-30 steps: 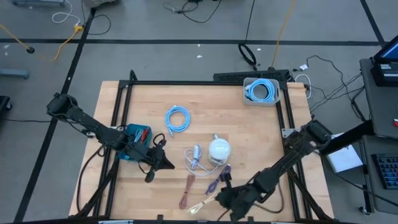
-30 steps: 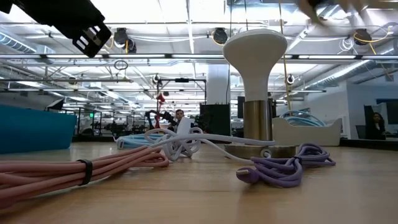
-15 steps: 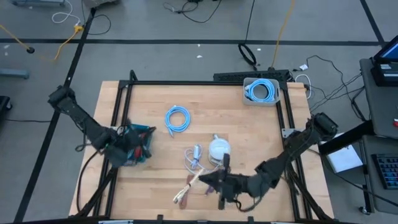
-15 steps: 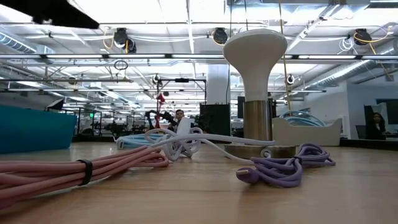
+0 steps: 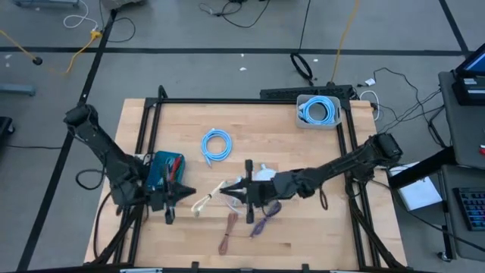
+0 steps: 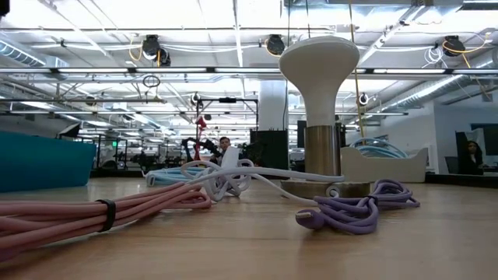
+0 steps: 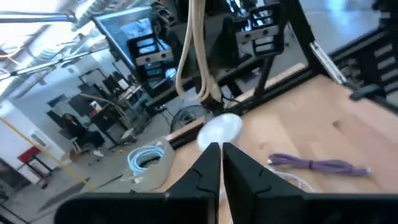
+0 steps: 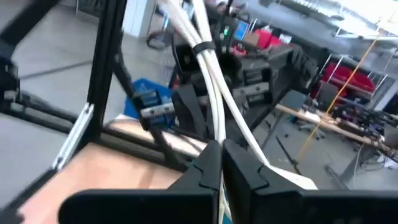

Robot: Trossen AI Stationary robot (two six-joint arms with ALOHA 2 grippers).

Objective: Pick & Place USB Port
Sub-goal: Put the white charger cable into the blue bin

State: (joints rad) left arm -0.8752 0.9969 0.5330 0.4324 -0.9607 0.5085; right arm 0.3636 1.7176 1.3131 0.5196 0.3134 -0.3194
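My right gripper (image 5: 232,194) reaches in from the table's right and is shut on a cream bundled cable (image 5: 206,201), held over the table's middle. The cable shows in the right wrist view (image 8: 202,56) and in the left wrist view (image 7: 198,62). My left gripper (image 5: 180,194) is shut and empty, just left of the cable's free end, and points at it. The left wrist view (image 7: 219,157) shows its fingers closed together. Neither gripper shows in the low view. My right gripper pinches the cream cable bundle between its two fingers at one end of the bundle (image 8: 215,135). The fingers lie level, coming from the table's right, along the bundle. The bundle sticks out past the fingertips toward my left gripper, lifted clear of the table.
On the table are a white round-topped stand (image 5: 267,179), a white cable (image 5: 239,188), a purple cable (image 5: 265,218), a pink cable (image 5: 227,232) and a light blue coil (image 5: 216,144). A teal box (image 5: 163,171) sits by my left arm. A white bin (image 5: 318,111) stands far right.
My right gripper has gone from the table's near edge toward the far and left, carrying the cream cable, which is now lifted clear and points left. My left gripper has drawn back to the left, then come right again toward the cable's end.
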